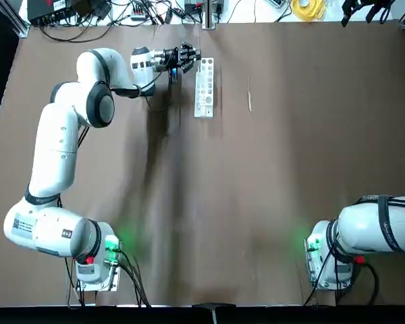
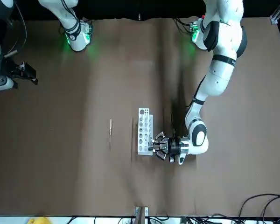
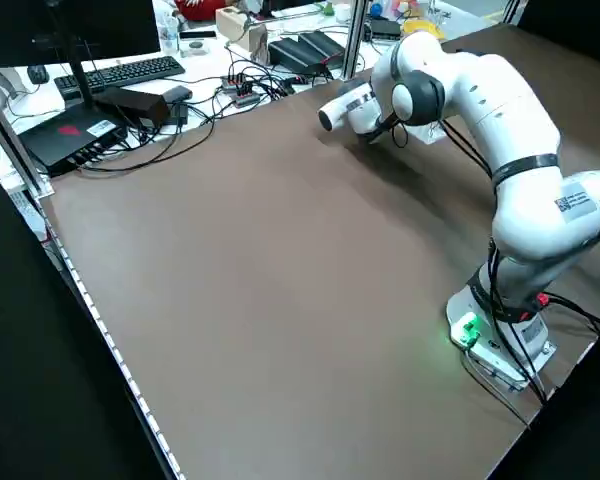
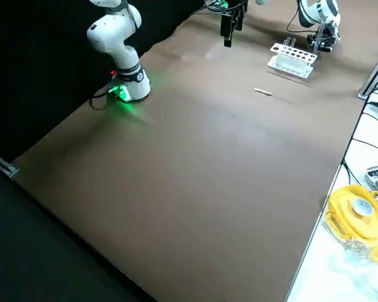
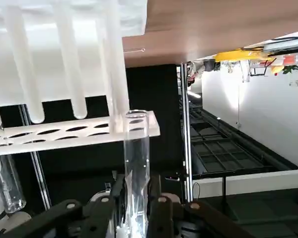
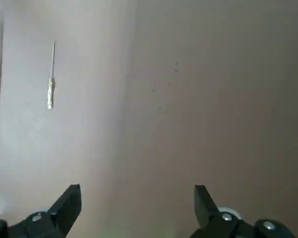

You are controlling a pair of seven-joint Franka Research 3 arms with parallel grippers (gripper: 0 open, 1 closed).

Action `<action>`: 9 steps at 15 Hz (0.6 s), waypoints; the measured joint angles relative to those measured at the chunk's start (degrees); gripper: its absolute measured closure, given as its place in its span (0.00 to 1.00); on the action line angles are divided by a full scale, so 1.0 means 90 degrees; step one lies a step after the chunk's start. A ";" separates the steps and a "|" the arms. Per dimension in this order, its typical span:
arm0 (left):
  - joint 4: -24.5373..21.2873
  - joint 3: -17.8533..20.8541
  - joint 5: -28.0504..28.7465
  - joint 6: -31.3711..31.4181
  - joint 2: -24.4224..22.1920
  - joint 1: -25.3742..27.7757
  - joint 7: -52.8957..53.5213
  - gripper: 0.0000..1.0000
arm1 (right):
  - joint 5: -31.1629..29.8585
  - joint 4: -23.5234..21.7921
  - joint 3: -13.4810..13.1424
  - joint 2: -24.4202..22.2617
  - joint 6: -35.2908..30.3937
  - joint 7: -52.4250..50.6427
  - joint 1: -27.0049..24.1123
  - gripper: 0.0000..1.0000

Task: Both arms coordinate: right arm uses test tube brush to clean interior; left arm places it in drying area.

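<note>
White, smooth-linked and grey-capped, your left arm (image 1: 54, 152) rises from its base at 8 o'clock, taking the table's middle as the dial's centre and 12 as straight away from the robot. Your right arm (image 1: 385, 226), white with black bands and a black cable, has its base at 4 o'clock. Its dark two-finger gripper, the right gripper (image 6: 138, 186), hangs above the table toward 3 o'clock, jaws wide apart with nothing between them.

Farther out, at 12 o'clock, you have the white oblong rack with round holes (image 1: 204, 88), its long side running from 6 to 12. The test tube brush, a thin pale stick with a thicker section (image 1: 250, 94), lies on the brown table (image 1: 270, 182) at 1 o'clock, apart from the rack and on its 3 o'clock side, thicker section toward you.

At the rack's far end, on its 9 o'clock side, your dark left gripper (image 5: 136, 181) has its jaws clamped on a clear glass test tube (image 5: 137, 171). You can see more clear tubes (image 5: 9, 181) at the rack.

Past the table's far edge, a yellow item (image 1: 309, 9) sits at 1 o'clock, and black cables (image 1: 121, 15) tangle around 11.
</note>
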 joint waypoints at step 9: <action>0.0065 0.0000 -0.0010 0.0001 0.0044 0.0001 0.0001 0.77 | 0.0000 0.0000 -0.0005 0.0000 0.0018 0.0000 -0.0002 0.00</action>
